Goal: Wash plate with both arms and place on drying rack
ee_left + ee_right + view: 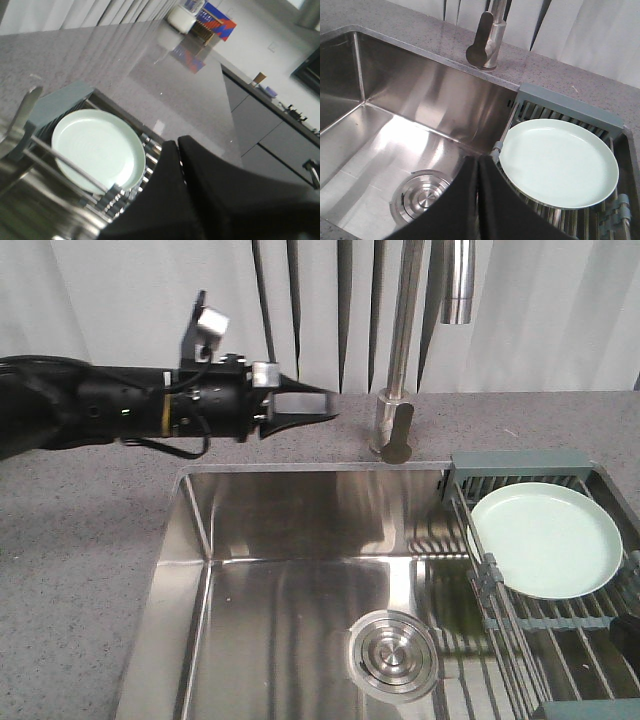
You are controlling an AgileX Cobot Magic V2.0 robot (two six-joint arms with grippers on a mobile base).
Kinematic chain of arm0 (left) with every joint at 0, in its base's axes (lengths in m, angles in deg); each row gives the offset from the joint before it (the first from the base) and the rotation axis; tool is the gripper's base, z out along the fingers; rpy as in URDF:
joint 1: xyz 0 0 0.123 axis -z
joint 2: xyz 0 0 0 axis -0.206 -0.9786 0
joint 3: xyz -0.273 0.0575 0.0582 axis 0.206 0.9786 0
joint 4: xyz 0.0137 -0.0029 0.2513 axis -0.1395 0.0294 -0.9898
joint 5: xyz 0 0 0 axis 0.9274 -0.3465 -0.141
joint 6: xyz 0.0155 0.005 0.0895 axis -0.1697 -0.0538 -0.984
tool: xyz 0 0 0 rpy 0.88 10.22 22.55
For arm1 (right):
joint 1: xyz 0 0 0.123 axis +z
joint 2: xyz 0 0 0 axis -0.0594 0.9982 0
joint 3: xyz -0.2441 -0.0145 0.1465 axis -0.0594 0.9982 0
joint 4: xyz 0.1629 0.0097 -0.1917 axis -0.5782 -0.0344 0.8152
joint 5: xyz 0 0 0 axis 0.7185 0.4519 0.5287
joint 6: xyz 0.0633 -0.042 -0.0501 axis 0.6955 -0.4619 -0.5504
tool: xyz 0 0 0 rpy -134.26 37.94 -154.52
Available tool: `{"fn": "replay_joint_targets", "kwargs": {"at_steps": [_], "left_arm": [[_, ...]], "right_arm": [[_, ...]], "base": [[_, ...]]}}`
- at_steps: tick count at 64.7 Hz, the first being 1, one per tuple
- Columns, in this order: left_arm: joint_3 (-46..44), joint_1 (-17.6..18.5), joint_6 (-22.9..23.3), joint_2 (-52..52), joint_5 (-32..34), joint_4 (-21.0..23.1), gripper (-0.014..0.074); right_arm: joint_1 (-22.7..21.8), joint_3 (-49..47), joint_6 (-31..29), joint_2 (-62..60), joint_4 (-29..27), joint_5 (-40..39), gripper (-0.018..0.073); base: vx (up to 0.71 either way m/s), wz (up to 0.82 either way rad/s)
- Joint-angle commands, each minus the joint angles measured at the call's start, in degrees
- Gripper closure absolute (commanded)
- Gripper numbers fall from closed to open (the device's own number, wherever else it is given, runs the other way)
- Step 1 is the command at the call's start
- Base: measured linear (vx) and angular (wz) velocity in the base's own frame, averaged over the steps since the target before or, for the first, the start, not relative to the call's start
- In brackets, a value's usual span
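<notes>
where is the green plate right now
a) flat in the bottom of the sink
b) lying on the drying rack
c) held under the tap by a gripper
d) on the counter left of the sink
b, the plate lies on the bars of the drying rack, with no gripper touching it.

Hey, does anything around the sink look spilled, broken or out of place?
Nothing stands out. The pale mint-green plate lies flat and whole on the wire drying rack, and the stainless steel sink basin shows no spill or debris.
</notes>
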Motion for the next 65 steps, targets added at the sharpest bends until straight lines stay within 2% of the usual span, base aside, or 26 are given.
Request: {"fn": "replay_joint_targets", "kwargs": {"at_steps": [1,10,18,19,20,21,29,34,37,43,50,54,60,65], "left_arm": [[6.7,-2.9,1.2,12.0,1.3,-0.2,0.0603],[18.5,-8.0,1.2,29.3,-1.0,-6.4,0.0603],[27.9,-10.8,1.2,47.3,-8.0,-12.7,0.0603],[29.0,-10.9,1.2,49.4,-9.0,-12.7,0.0603],[32.5,-11.4,1.2,56.9,-13.0,-12.6,0.0603],[33.4,-11.4,1.2,60.2,-14.2,-12.6,0.0603],[42.6,-11.5,1.2,80.5,-27.4,-11.6,0.0604],[48.4,-11.5,1.3,91.8,-32.5,-8.3,0.0604],[51.8,-11.5,1.3,96.9,-33.9,-4.3,0.0604],[57.7,-11.5,1.3,100.8,-35.9,1.1,0.0604],[60.2,-11.5,1.3,101.2,-36.6,0.8,0.0604],[60.6,-11.5,1.3,101.2,-38.6,-1.9,0.0603],[60.8,-11.5,1.3,101.2,-41.9,-9.6,0.0603],[60.8,-11.5,1.3,101.2,-43.0,-12.5,0.0603]], "right_arm": [[-0.2,-1.5,0.2,0.4,-1.8,-2.6,0.0561],[-0.2,-1.5,0.2,0.4,-1.9,-2.8,0.0561],[-0.2,-1.5,0.2,0.4,-3.7,-2.9,0.0561],[0.0,-1.5,0.2,0.4,-4.2,-2.9,0.0561],[0.8,-1.5,0.2,0.5,-5.1,-2.9,0.0561],[1.5,-1.5,0.2,0.5,-5.5,-2.9,0.0561],[7.9,-1.5,0.2,1.7,-6.2,-3.3,0.0561],[13.5,-1.5,0.2,2.8,-6.1,-4.7,0.0561],[16.0,-1.5,0.2,3.1,-6.1,-5.2,0.0561],[19.2,-1.5,0.2,3.1,-5.9,-5.3,0.0561],[19.1,-1.5,0.2,3.1,-5.9,-4.6,0.0561],[19.1,-1.5,0.2,3.1,-5.9,-4.6,0.0561],[19.2,-1.5,0.2,3.1,-5.6,-4.6,0.0561],[19.2,-1.5,0.2,3.1,-5.7,-4.4,0.0561]], "base": [[0.00,0.00],[0.00,0.00],[0.00,0.00],[0.00,0.00],[0.00,0.00],[0.00,0.00],[0.00,0.00],[0.00,0.00],[0.00,0.00],[0.00,0.00],[0.00,0.00],[0.00,0.00],[0.00,0.00],[0.00,0.00]]}}
